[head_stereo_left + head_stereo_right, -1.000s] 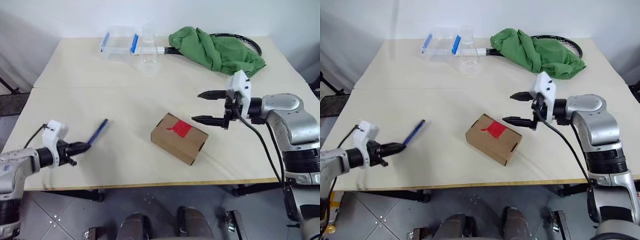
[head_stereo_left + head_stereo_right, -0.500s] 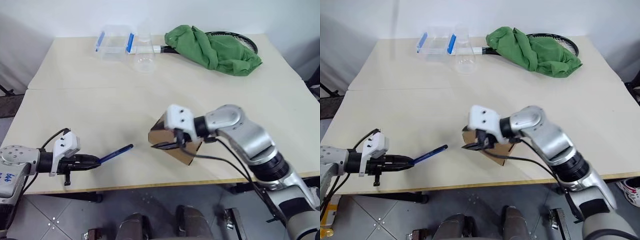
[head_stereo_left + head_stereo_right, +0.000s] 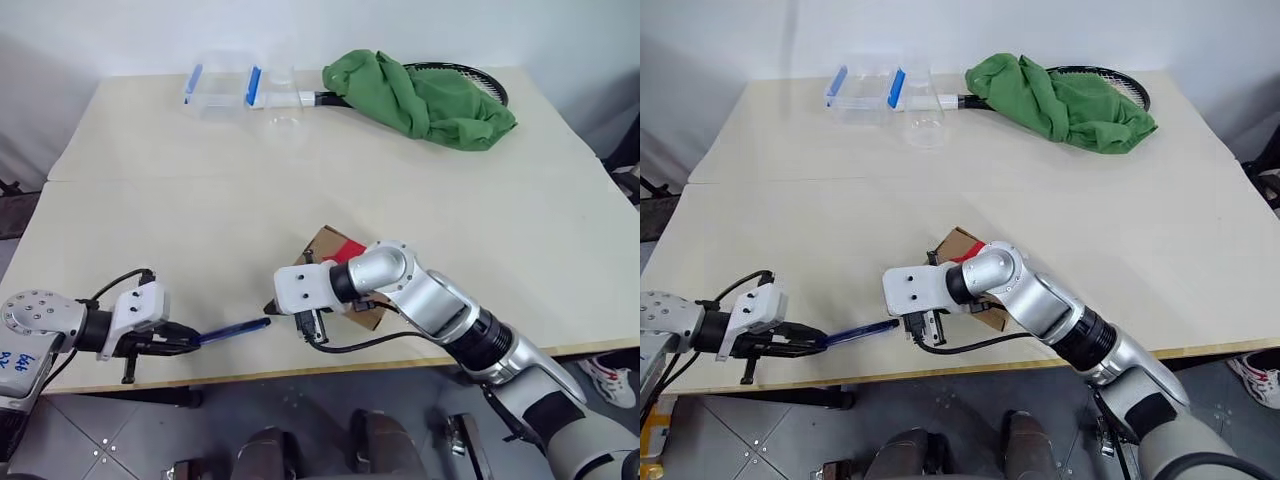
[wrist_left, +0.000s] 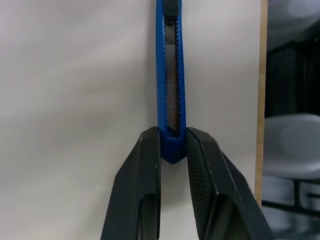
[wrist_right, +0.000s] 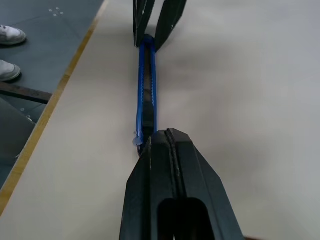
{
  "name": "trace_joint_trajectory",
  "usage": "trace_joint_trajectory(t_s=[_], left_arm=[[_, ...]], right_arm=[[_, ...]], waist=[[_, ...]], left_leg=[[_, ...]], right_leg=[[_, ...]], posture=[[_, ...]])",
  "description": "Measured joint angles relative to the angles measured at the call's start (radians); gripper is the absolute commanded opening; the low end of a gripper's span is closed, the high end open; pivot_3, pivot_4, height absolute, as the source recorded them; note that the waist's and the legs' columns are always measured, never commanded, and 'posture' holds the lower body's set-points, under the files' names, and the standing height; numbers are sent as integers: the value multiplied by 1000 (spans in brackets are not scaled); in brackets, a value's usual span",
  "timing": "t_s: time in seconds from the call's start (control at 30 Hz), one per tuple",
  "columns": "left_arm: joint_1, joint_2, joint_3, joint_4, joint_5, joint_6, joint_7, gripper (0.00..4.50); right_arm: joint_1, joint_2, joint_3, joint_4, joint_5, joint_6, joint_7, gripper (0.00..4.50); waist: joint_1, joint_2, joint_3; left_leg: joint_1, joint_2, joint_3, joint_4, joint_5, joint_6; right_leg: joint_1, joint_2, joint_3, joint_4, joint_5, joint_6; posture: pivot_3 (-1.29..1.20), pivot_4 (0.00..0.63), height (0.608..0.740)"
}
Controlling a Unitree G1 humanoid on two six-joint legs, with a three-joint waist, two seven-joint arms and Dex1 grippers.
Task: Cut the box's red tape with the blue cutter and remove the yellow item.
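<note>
the blue cutter is a slim pen-shaped knife with a bright blue body, a long dark slot running down its middle with toothed edges, and a black slider near the far end. it lies low over the pale counter close to the front edge, pointing from the left hand toward the right hand.

the left hand pinches the cutter's rear end between its two black fingers, which press on either side of the blue body. the right hand has its fingers pressed together with no gap between them, and their tips sit at the cutter's front end, by the slider; whether they touch it i cannot tell. a small pale scrap sits at the cutter's tip in the right wrist view.

the box is a small brown cardboard carton standing just behind the right wrist, near the counter's front, mostly hidden by the arm. the red tape shows as a bright patch on its top.

at the far side of the counter lie a clear container with blue clips, a clear cup, a green cloth, and a racket partly under the cloth.
</note>
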State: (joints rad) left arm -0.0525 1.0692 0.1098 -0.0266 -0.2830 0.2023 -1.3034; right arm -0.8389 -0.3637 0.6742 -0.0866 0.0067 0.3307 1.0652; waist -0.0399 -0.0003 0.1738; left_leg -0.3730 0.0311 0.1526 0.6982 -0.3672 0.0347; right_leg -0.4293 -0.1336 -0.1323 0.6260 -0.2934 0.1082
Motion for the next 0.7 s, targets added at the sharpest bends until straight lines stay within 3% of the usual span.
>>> trace_joint_trajectory(t_s=[0.7], left_arm=[[0, 3, -2, 3, 11, -13, 7, 673]], right_arm=[[-25, 225, 31, 373, -137, -307, 65, 18]], waist=[[-16, 0, 0]], left_leg=[[3, 1, 1, 0, 0, 0]], right_leg=[[1, 0, 1, 2, -1, -1]], posture=[[0, 150, 740]])
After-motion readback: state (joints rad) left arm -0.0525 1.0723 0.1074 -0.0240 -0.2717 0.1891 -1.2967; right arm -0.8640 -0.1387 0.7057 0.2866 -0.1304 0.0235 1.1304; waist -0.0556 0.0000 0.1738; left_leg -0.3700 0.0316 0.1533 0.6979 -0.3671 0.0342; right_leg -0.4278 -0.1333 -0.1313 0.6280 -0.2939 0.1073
